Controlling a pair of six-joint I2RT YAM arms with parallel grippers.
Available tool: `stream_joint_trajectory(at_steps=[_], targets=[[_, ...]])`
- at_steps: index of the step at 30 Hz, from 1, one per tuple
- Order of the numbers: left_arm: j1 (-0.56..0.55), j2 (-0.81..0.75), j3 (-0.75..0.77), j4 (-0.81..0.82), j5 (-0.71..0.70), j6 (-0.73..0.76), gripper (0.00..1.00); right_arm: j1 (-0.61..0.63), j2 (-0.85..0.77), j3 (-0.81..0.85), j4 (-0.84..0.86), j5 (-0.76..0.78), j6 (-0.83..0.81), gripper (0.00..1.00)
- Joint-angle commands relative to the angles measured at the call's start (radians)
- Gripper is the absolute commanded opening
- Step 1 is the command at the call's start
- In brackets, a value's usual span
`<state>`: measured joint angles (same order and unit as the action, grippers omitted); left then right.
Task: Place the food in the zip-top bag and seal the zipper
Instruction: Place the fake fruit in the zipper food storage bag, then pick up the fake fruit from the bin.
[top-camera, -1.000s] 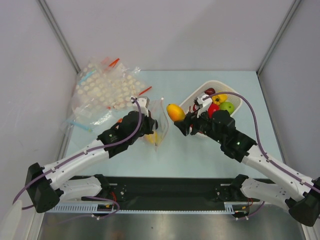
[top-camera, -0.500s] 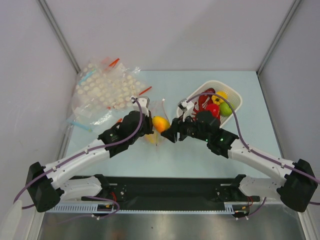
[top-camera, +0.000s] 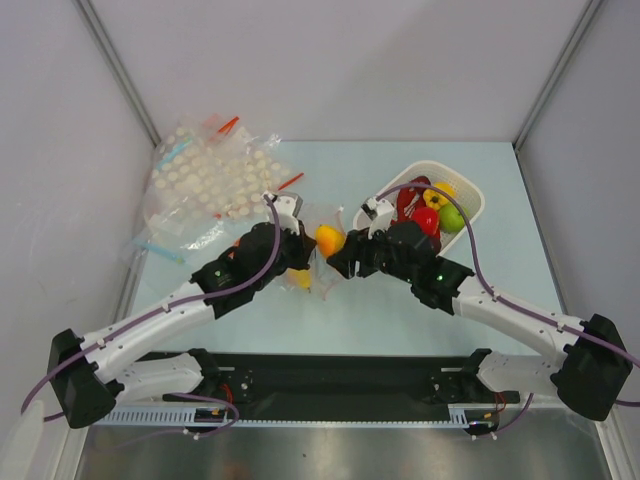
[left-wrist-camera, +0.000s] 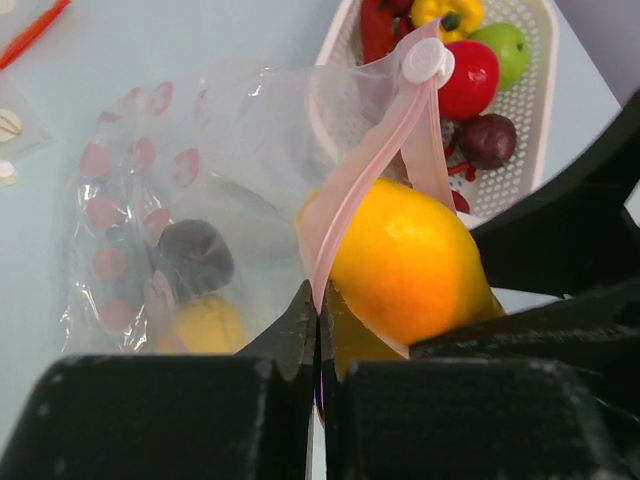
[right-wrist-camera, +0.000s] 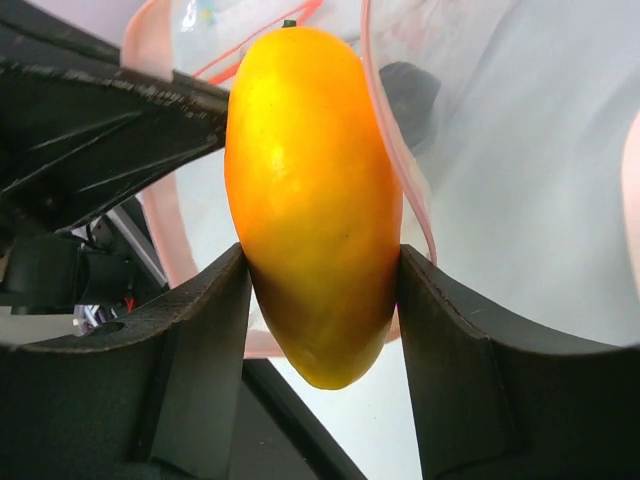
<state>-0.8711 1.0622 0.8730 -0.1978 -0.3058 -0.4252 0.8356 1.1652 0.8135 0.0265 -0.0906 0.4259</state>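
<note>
Sitting right at the mouth of the zip-top bag (left-wrist-camera: 250, 130), the orange-yellow mango (right-wrist-camera: 312, 180) is about mid-desk (top-camera: 400, 310), clamped from both sides by the right claw (right-wrist-camera: 322, 330), with the pinkish zipper (left-wrist-camera: 368, 165) running past it on either side. Left claw (left-wrist-camera: 318, 320) is pinched together on that zipper strip, holding the bag's mouth up, and a dark purple fruit (left-wrist-camera: 195, 255) plus something yellow lie inside the bag. Other food, red apple (left-wrist-camera: 468, 80), green apple (left-wrist-camera: 505, 50), yellow pepper (left-wrist-camera: 445, 12), red lobster (left-wrist-camera: 378, 25), is in the white basket (left-wrist-camera: 540, 60) toward the far right corner, and a heap of dotted bags (top-camera: 205, 180) is at the far left corner.
</note>
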Motion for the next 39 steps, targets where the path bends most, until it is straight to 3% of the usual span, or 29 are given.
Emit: stream_joint_trajectory(at_steps=[1,7,10,11,13,20,24,29,32,34,39], targets=[[-0.019,-0.002,0.003,0.104,0.115,0.034,0.00,0.005,0.004,0.030,0.023,0.035,0.014,0.45],[-0.020,0.019,0.003,0.146,0.243,0.040,0.00,0.005,0.010,0.015,0.052,0.087,0.020,0.54],[-0.020,0.028,0.012,0.124,0.243,0.025,0.00,0.005,0.007,0.000,0.070,0.142,0.031,0.70],[-0.020,0.039,0.015,0.112,0.193,0.019,0.00,0.005,0.004,0.000,0.066,0.156,0.039,0.81],[-0.016,0.048,0.035,0.068,0.128,0.000,0.00,0.007,-0.001,0.000,0.072,0.157,0.027,0.85],[0.026,0.033,0.037,-0.020,0.001,-0.063,0.00,0.007,-0.076,-0.030,0.095,0.206,-0.001,0.86],[0.026,-0.016,0.011,-0.022,-0.085,-0.058,0.00,0.007,-0.154,-0.048,0.072,0.311,-0.024,0.82],[0.026,-0.056,-0.002,-0.014,-0.119,-0.046,0.00,-0.007,-0.200,-0.025,-0.022,0.563,-0.120,0.83],[0.026,-0.057,-0.002,-0.012,-0.116,-0.043,0.00,-0.083,-0.177,-0.011,-0.111,0.715,-0.089,0.90],[0.024,-0.057,-0.002,-0.008,-0.110,-0.040,0.00,-0.142,-0.159,-0.010,-0.137,0.718,-0.039,0.99],[0.024,-0.038,0.000,0.000,-0.082,-0.038,0.00,-0.306,-0.041,0.021,-0.166,0.680,0.019,1.00]])
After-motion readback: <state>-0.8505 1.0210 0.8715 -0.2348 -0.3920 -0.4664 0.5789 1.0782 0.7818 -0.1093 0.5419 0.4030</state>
